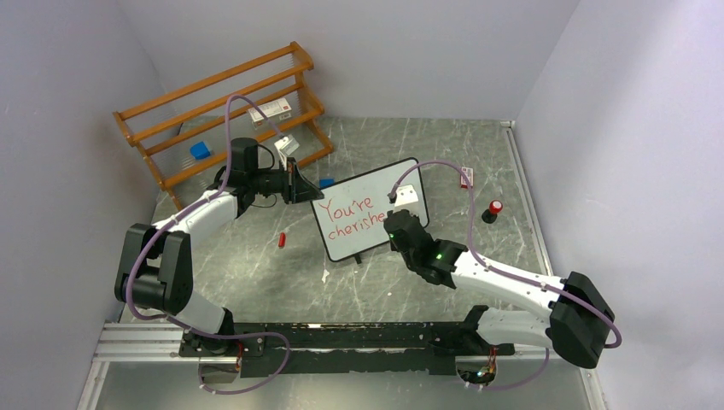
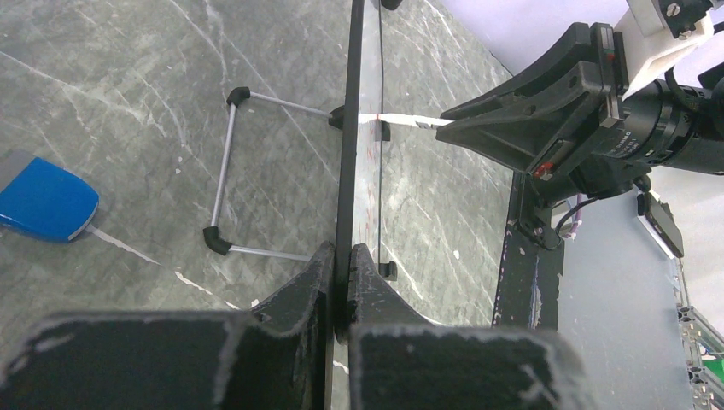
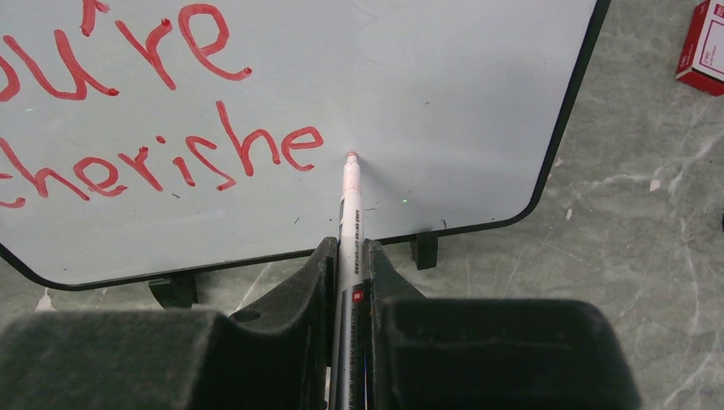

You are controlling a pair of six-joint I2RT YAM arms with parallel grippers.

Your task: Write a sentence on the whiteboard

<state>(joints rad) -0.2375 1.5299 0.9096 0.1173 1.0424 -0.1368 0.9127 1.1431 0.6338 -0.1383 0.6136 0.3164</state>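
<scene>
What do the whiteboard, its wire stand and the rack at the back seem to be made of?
The whiteboard: smooth, slightly glossy white face, likely coated board; its thin black frame looks like plastic. Its stand: thin grey rod, probably metal, with black plastic-looking corners. The rack: wood with an orange-brown varnish, glossy on the rails.

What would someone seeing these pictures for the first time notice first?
The red writing, "You're cherishe", on the whiteboard standing mid-table. The right gripper pinches a marker, its tip at the board just past the last letter, while the left gripper clamps the board's edge.
</scene>
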